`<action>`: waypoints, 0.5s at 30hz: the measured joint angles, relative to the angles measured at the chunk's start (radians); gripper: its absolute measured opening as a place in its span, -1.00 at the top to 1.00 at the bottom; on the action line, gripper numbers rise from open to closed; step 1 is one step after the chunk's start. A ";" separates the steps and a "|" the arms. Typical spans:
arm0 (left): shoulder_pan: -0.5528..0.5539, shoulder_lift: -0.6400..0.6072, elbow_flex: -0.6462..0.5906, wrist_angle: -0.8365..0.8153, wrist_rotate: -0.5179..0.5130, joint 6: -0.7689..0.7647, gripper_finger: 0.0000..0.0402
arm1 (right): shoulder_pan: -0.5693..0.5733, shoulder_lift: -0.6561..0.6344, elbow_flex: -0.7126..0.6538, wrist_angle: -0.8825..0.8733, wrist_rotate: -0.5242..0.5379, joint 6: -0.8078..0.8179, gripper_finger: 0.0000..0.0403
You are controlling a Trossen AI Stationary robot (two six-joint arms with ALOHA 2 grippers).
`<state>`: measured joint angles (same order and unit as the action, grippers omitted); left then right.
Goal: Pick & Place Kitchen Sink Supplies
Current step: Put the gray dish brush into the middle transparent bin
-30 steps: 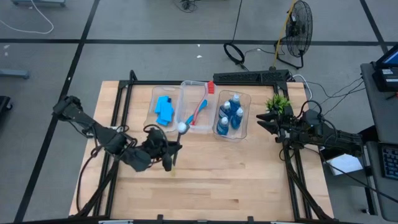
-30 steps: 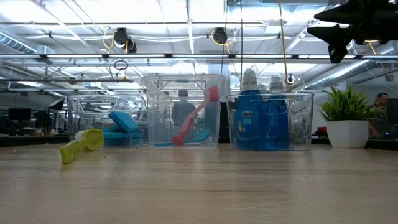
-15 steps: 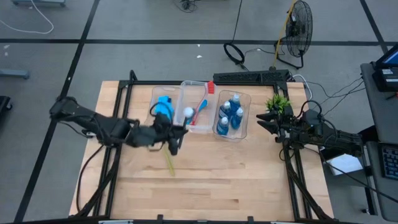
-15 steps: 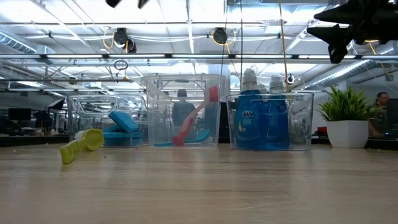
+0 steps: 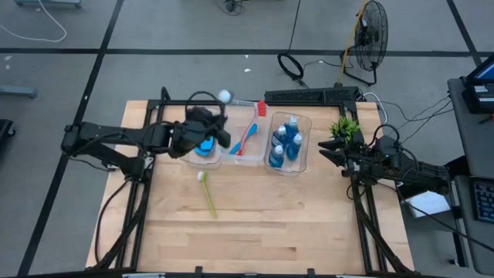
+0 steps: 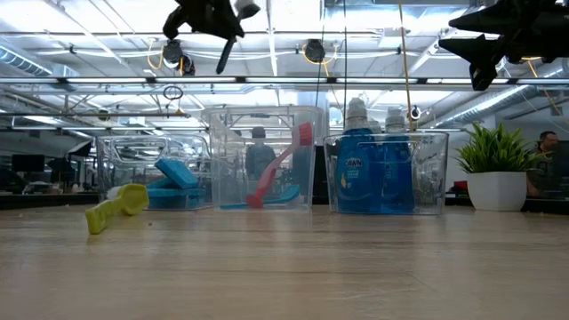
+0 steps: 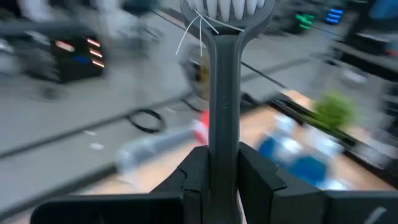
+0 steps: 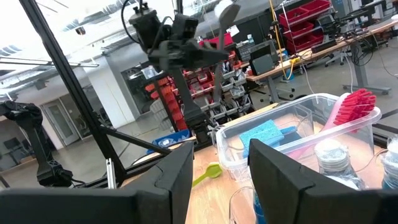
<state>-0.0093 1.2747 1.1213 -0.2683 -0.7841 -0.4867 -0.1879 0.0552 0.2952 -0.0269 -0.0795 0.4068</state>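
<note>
1. In the left wrist view, the grey-black brush [image 7: 222,93] loses the top of its bristles to the picture's edge.
2. Past the left gripper [image 7: 221,177], the bins and bottles are blurred.
3. From above, the left gripper hides part of the sponges [image 5: 207,144].

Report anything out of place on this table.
The yellow-green brush lies loose on the bare table, outside the bins, unlike the red brush, which leans in the middle bin. The left pincer holds a grey-black brush aloft.
</note>
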 joint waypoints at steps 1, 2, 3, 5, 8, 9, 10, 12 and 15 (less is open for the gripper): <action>0.008 0.000 0.000 0.005 -0.038 0.015 0.71 | 0.000 0.000 0.000 0.000 0.000 0.000 0.30; 0.015 0.001 0.000 0.013 -0.069 0.037 0.71 | 0.000 0.000 0.000 0.000 0.000 0.000 0.30; 0.024 0.002 0.000 0.026 -0.090 0.058 0.71 | 0.000 0.000 0.000 0.000 0.000 0.000 0.30; 0.044 0.011 0.000 0.073 -0.102 0.091 0.71 | 0.000 0.000 0.000 0.000 0.000 0.000 0.30; 0.075 0.040 0.000 0.134 -0.054 0.130 0.71 | 0.000 0.000 0.000 0.000 0.000 0.000 0.30; 0.086 0.055 0.000 0.163 -0.040 0.139 0.71 | 0.000 0.000 0.000 0.000 0.000 0.000 0.30; 0.097 0.069 0.000 0.185 -0.029 0.140 0.71 | 0.000 0.000 0.000 0.000 0.000 0.000 0.30; 0.121 0.098 0.000 0.195 -0.019 0.120 0.71 | 0.000 0.000 0.000 0.000 0.000 0.000 0.30; 0.158 0.151 0.000 0.196 0.004 0.063 0.71 | 0.000 0.000 0.000 0.000 0.000 0.000 0.30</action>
<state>0.1483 1.4257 1.1217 -0.0722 -0.7799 -0.4237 -0.1881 0.0552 0.2951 -0.0268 -0.0792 0.4072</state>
